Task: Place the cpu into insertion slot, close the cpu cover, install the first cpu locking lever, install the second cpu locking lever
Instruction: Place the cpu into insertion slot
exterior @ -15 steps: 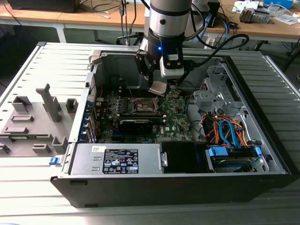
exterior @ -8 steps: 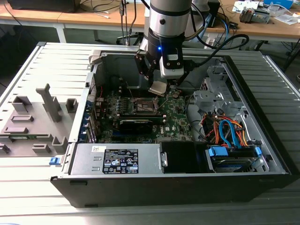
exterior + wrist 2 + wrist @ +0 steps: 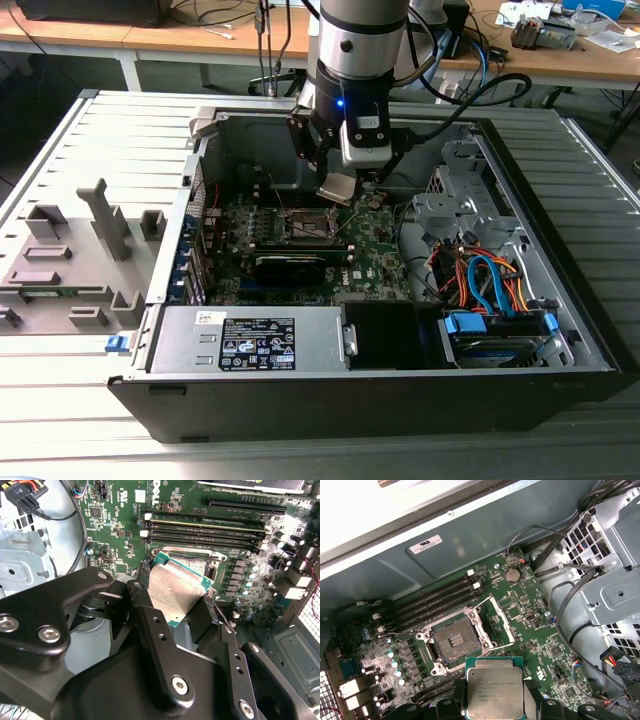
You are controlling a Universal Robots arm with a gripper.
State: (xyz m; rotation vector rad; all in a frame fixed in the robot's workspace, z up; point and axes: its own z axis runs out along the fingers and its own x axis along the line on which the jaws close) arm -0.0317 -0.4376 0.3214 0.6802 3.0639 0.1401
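I note a ribbed grey table (image 3: 60, 400) carrying an open computer case (image 3: 400, 400) laid on its side, with the green motherboard (image 3: 380, 260) exposed. The gripper (image 3: 345, 175) hangs inside the case above the board. Its fingers (image 3: 145, 605) are partly closed, pinching opposite edges of the cpu (image 3: 494, 694). The cpu cover (image 3: 503, 621) stands open beside the insertion slot (image 3: 453, 641), whose dark contact field lies bare. The cpu is held in the air just beside the slot, not seated, and appears tilted in the exterior view.
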